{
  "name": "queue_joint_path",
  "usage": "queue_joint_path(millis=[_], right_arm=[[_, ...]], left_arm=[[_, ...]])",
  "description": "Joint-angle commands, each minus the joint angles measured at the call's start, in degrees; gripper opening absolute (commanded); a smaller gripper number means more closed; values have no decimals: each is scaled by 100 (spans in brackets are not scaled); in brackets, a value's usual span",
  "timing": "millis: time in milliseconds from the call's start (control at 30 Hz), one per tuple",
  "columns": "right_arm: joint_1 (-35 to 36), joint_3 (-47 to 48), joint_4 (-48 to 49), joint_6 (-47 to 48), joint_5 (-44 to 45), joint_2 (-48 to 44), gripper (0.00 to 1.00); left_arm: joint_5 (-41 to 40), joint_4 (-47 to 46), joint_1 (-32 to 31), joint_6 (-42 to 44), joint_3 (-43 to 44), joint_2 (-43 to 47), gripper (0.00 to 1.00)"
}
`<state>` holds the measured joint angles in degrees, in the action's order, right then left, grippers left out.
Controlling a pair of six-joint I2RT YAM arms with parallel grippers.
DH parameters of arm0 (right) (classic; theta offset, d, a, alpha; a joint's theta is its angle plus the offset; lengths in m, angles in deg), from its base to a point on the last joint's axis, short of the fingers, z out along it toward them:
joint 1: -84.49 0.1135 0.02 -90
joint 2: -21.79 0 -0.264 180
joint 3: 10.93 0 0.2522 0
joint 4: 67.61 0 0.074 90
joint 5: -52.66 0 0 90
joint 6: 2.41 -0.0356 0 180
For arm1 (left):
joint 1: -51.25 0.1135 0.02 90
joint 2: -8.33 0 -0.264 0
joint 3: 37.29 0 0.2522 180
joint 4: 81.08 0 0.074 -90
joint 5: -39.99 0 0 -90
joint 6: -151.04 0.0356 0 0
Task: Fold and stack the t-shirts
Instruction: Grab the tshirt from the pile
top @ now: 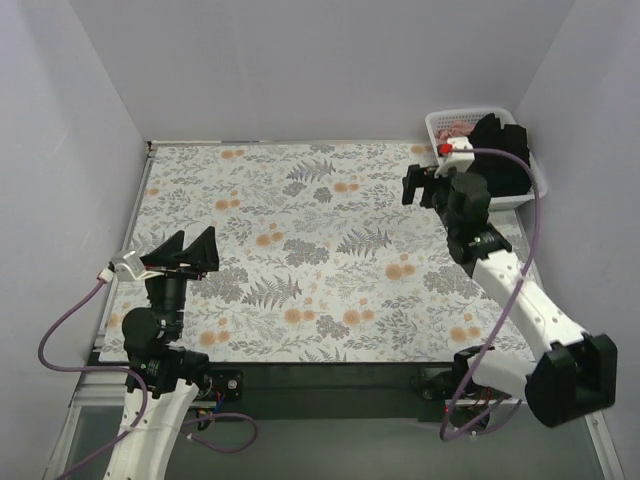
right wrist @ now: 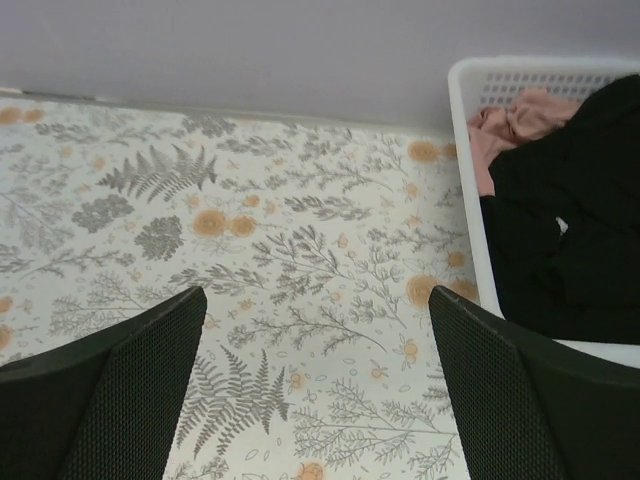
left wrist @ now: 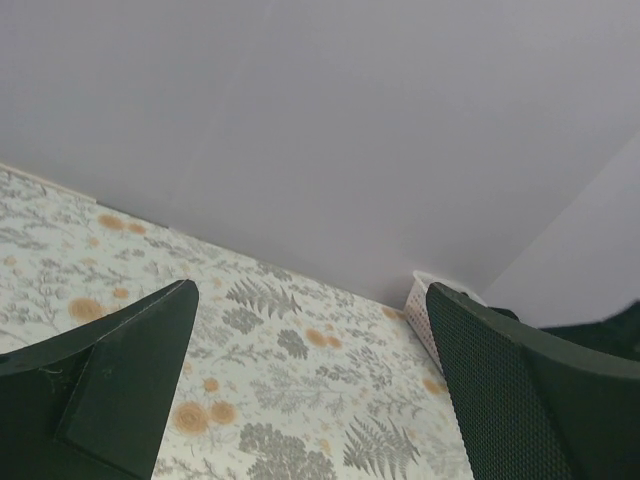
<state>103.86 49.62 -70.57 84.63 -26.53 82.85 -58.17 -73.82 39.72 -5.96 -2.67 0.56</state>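
Black t-shirt (right wrist: 570,230) and pink t-shirt (right wrist: 510,125) bunched in white basket (right wrist: 465,80), far right corner of floral worktop (top: 300,220). Left fingers (left wrist: 120,370) spread wide, empty, over near left. Right fingers (right wrist: 130,390) wide, empty, near basket.

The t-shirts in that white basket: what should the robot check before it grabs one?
1. Black t-shirt and pink t-shirt both lying in the basket: ok.
2. The right jaws stand wide open: ok.
3. The right jaws are beside the basket, not yet over it: ok.
4. The left jaws stand open, far from the basket: ok.
5. Bare floral table for folding: ok.
6. Shirts free of each other: cannot tell.
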Motion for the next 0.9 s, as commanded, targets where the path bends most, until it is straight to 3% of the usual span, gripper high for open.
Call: queue_joint_path(millis=[0, 167, 367, 667, 733, 833, 867], right_arm=[[-302, 1362, -569, -283, 561, 1107, 98], [-1365, 3054, -1765, -784, 730, 2751, 98], [-2262, 4231, -1968, -969, 677, 4193, 98], [-2931, 4928, -2197, -707, 520, 5889, 97], [-3001, 4963, -2197, -618, 273, 6049, 93], [-3027, 4920, -2206, -434, -78, 6164, 74], [-3027, 4893, -2197, -416, -131, 6103, 53]], left_arm=[[-185, 841, -130, -418, 190, 39, 98], [-168, 1309, -341, -358, 366, -102, 98], [-212, 1327, -359, -261, 401, -207, 98], [-45, 1327, -359, -226, 436, -506, 98], [-19, 1336, -350, -208, 436, -611, 98], [51, 1336, -359, -182, 471, -752, 98], [69, 1318, -359, -182, 471, -778, 98]])
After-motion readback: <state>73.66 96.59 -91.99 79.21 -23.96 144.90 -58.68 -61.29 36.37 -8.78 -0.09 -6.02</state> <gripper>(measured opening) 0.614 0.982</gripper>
